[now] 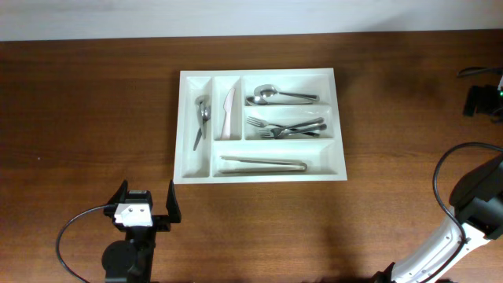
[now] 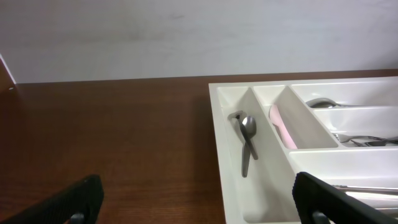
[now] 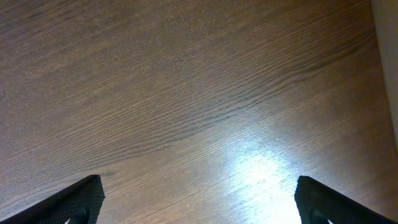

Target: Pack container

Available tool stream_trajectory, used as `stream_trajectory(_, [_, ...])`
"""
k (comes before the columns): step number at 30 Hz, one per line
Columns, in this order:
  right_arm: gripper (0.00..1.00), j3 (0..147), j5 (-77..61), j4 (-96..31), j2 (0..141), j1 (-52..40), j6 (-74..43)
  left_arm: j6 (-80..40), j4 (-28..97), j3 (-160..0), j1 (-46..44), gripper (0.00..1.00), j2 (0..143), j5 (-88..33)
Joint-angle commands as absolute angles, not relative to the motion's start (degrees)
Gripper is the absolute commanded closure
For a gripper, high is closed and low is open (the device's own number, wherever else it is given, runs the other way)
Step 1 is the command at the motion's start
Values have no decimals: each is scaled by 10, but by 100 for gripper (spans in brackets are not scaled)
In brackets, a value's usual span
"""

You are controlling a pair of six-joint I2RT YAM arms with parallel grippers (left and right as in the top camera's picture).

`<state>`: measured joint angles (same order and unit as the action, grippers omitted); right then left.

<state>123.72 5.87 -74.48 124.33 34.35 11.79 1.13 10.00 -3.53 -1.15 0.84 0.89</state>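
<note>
The container is a white five-compartment tray at the table's middle. Its two upright compartments hold small spoons and a pale pink knife. The long ones hold spoons, forks and tongs. My left gripper stands open just in front of the tray's near left corner, holding nothing. In the left wrist view the gripper faces the tray, with a spoon and the knife in sight. My right gripper is open over bare wood.
The right arm stands at the table's near right corner with a black cable looping beside it. My right gripper sits at the far right edge. A cable curves left of the left arm.
</note>
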Motion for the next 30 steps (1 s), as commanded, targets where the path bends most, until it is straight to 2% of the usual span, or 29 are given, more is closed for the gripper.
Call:
stream_trajectory(1, [1,1236,53,-743,1233,342,116,23,98,-28,-9,1,3,13])
stream_trajectory(16, [1,1236,53,-743,1222,342,116,23,98,-28,-9,1,3,13])
stream_trajectory(30, [1,1232,53,-743,1012,321,116,23,98,-28,-9,1,3,13])
